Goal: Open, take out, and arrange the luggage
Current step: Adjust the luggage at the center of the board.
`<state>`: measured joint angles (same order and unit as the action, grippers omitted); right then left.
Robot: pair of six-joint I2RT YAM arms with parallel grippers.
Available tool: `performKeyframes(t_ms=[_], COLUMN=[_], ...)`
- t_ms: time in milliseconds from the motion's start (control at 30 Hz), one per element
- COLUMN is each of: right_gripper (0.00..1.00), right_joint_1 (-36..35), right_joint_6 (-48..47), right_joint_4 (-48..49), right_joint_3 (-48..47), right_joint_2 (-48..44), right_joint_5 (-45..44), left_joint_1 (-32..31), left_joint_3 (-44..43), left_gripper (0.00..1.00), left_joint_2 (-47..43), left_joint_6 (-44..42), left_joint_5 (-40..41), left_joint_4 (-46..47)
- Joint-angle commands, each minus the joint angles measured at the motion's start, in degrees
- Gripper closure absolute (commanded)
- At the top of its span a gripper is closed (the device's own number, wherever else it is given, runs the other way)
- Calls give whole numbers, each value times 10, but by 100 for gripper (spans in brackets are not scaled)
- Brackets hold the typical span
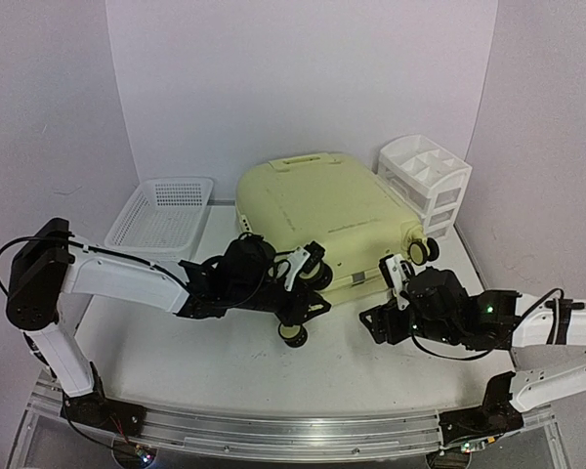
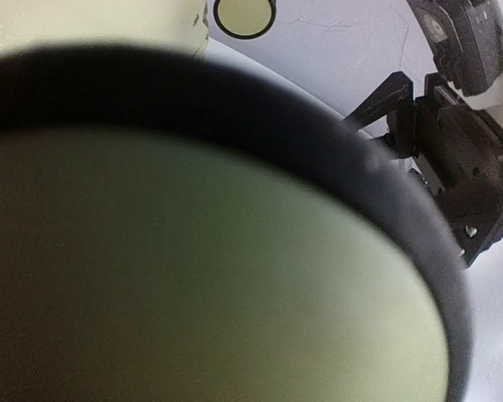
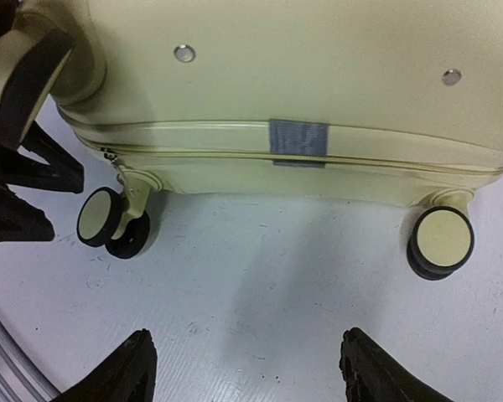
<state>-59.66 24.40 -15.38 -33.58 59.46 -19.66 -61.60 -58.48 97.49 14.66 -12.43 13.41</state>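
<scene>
The right wrist view shows the nearest ground. The right gripper (image 3: 256, 364) has its fingers (image 3: 134, 368) spread wide, with only bare table (image 3: 260, 276) between them. The luggage (image 3: 318, 75) lies at 12 o'clock from those fingers, its wheel end square across the view. The zipper seam (image 3: 193, 153) runs from 9 to 3 o'clock, and a grey tape patch (image 3: 299, 138) crosses it dead ahead. I judge the opening move turns on this: the seam faces the right fingers straight on, low above the table, and apart from them.

In the top view the left gripper (image 1: 308, 293) sits at the luggage's left wheel corner, at about 9 o'clock from the right gripper. It is the nearer of the two, touching the case or nearly so. I cannot tell whether its fingers pinch the upper wheel (image 1: 313, 262) or only sit beside it. Its own wrist view is filled by one blurred wheel and shows no fingertip.

The luggage lies flat and closed at mid-table. Its long axis runs from 5 to 11 o'clock, with the handle end far. The right gripper hides the lower right wheel from above.

Beyond the case, a white mesh basket (image 1: 161, 210) sits at 10 o'clock. A white drawer organizer (image 1: 425, 176) stands at 1 o'clock, just beside the far corner.
</scene>
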Motion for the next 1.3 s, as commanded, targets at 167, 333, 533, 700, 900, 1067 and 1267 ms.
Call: performKeyframes(t_ms=[167,333,533,700,900,1067,1267], right_gripper=[31,40,42,46,51,52,56], right_joint_1=[0,1,8,24,37,41,43], right_joint_6=[-33,-46,-26,-22,-54,-83,-94], right_joint_4=[149,242,374,482,577,630,730], right_joint_3=[53,77,65,68,59,47,65], right_joint_2=[7,45,157,227,286,326,356], right_joint_5=[31,70,111,121,114,112,107], left_joint_1=[0,1,2,3,10,17,29], left_joint_3=[-106,-39,49,96,111,106,108], left_gripper=[65,62,61,61,58,56,52], left_joint_2=[24,-47,-140,-194,-227,-241,-261], left_joint_6=[-10,-9,-7,-8,-36,-63,-97], left_joint_5=[-49,-22,21,50,73,85,90], left_joint_4=[66,64,51,36,4,-29,-54])
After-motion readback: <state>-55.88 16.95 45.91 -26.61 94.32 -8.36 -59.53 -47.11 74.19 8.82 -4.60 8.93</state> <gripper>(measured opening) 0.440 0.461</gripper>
